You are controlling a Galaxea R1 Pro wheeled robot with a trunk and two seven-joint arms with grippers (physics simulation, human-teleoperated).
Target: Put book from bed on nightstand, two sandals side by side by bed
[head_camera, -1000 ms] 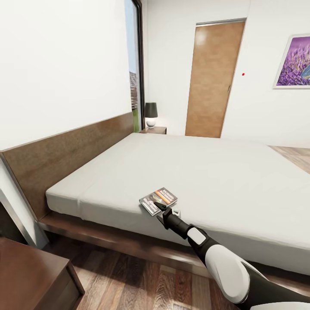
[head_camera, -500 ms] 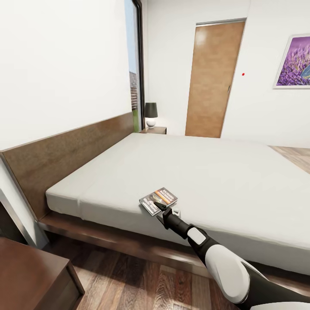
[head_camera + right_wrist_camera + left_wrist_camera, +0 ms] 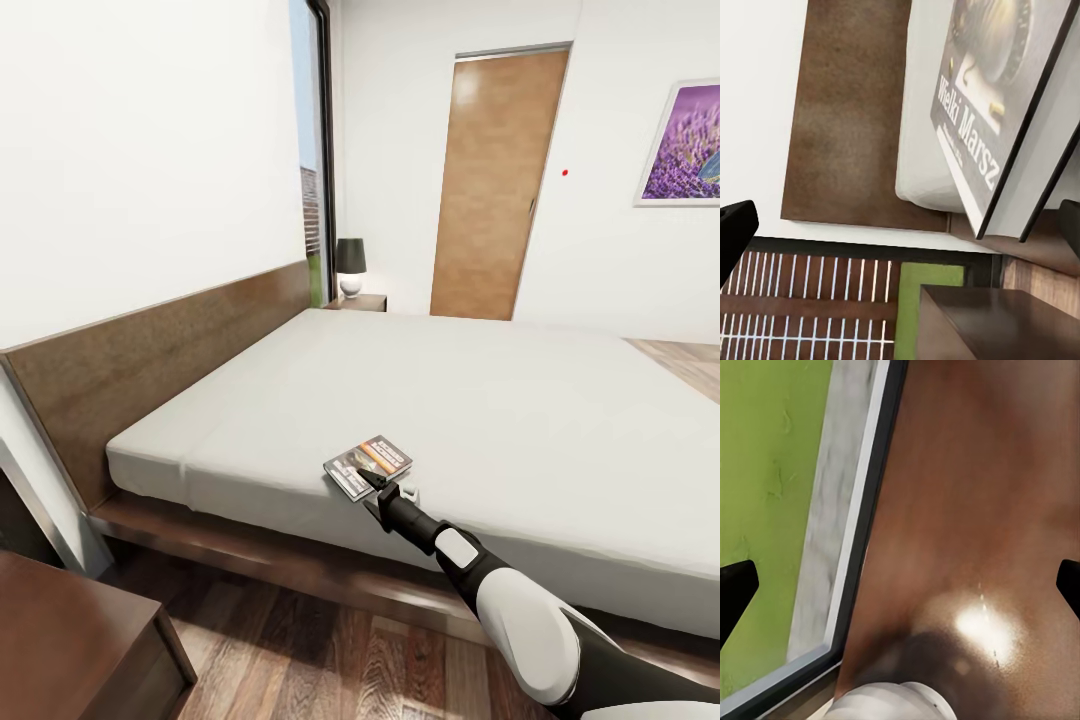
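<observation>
One book (image 3: 368, 465) at bed (image 3: 480, 400) edge; right gripper (image 3: 383, 486) at its corner, jaws spread, probably nothing pinched yet. Close squarely on cover edge before lifting.

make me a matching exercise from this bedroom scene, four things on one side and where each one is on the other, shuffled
Things:
1. book
2. lamp
3. picture
4. right end effector

Places:
A. on the far nightstand
B. on the wall right of the door
C. at the book's near edge
D. on the bed, near its edge

Pairs: 1-D, 2-A, 3-B, 4-C
</observation>
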